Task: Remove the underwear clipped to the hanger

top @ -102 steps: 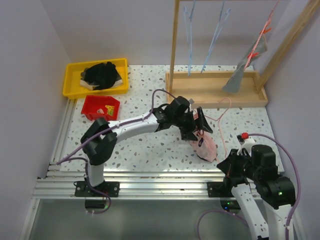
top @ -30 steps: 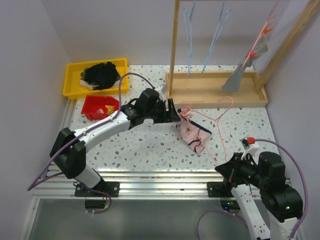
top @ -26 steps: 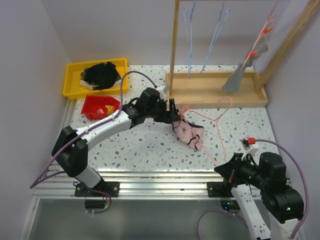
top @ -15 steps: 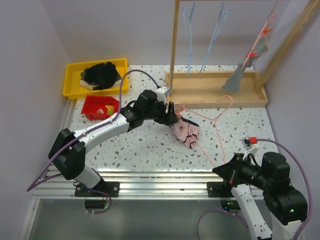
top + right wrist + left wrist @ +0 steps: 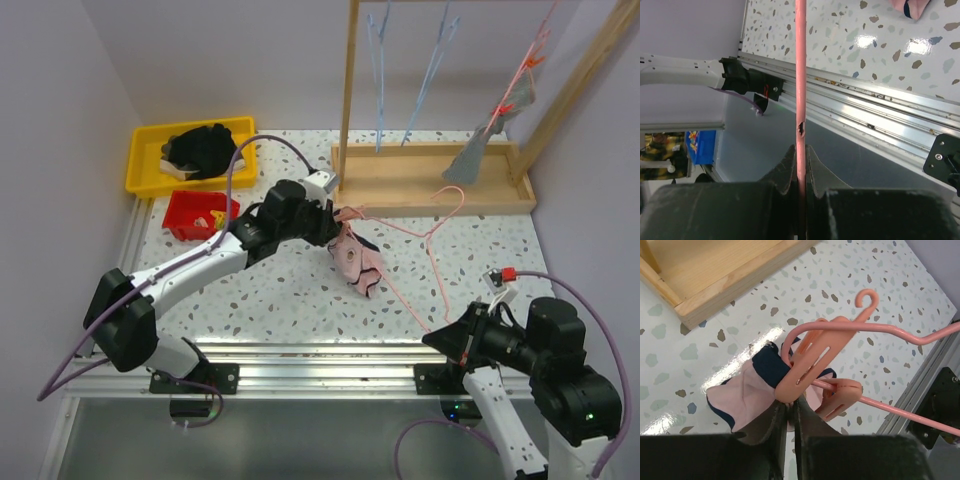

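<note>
The pale pink underwear (image 5: 352, 263) with dark trim hangs from a clip of the pink hanger (image 5: 432, 225) over the middle of the table. My left gripper (image 5: 337, 223) sits at that clip. In the left wrist view its jaws (image 5: 788, 409) stand almost shut on a thin fold of the pink underwear (image 5: 742, 396) just under the clip (image 5: 810, 365). My right gripper (image 5: 437, 337) at the near right is shut on the hanger's lower end. The right wrist view shows the hanger (image 5: 800, 75) pinched between its tips (image 5: 801, 151). A grey underwear (image 5: 482, 148) hangs clipped on the rack at the back right.
A yellow bin (image 5: 142, 165) with a black clothing heap (image 5: 205, 148) and a small red bin (image 5: 185, 212) stand at the back left. The wooden rack's tray (image 5: 420, 185) and post (image 5: 348, 90) are behind the hanger. Two blue hangers (image 5: 378, 80) dangle there. Aluminium rails (image 5: 300, 352) run along the near edge.
My left gripper has closed from wide open to nearly shut at the clip. Hanger and pink underwear have shifted left and slightly back; my right gripper followed, still holding the hanger.
</note>
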Robot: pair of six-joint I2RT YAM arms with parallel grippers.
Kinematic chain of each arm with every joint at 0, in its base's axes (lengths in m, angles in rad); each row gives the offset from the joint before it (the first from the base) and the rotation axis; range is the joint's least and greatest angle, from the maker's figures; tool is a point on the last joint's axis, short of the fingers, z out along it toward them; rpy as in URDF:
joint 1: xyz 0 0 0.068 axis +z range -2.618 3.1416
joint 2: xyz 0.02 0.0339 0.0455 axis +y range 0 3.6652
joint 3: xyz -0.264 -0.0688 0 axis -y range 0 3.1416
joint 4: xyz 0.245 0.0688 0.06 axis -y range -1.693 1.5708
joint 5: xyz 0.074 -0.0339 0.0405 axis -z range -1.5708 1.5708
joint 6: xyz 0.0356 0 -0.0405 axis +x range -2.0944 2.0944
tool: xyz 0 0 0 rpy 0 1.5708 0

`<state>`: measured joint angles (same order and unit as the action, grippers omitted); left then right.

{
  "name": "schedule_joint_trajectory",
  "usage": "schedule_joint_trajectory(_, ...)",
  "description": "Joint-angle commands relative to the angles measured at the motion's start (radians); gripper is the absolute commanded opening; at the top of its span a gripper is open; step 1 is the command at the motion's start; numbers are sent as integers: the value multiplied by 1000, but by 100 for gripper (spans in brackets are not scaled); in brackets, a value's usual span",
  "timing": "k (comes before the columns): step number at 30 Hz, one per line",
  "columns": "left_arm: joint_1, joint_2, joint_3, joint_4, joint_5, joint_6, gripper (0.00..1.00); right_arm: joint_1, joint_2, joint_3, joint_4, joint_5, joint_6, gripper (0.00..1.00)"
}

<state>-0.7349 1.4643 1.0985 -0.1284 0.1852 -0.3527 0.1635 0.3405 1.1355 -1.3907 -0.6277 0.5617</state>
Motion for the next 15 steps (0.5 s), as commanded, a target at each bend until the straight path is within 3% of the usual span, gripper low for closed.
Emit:
schedule_joint_trajectory(1, 5, -50, -8, 33, 11, 20, 10, 4, 37, 47, 6, -11, 27, 0)
schedule_joint_trajectory(3, -1, -70, -17, 41, 37, -11, 0, 4, 49, 52, 4, 29, 29, 0)
schedule_joint_trajectory(15, -185, -93, -48, 179, 149, -195, 0, 2, 60, -23, 79, 118, 70, 0)
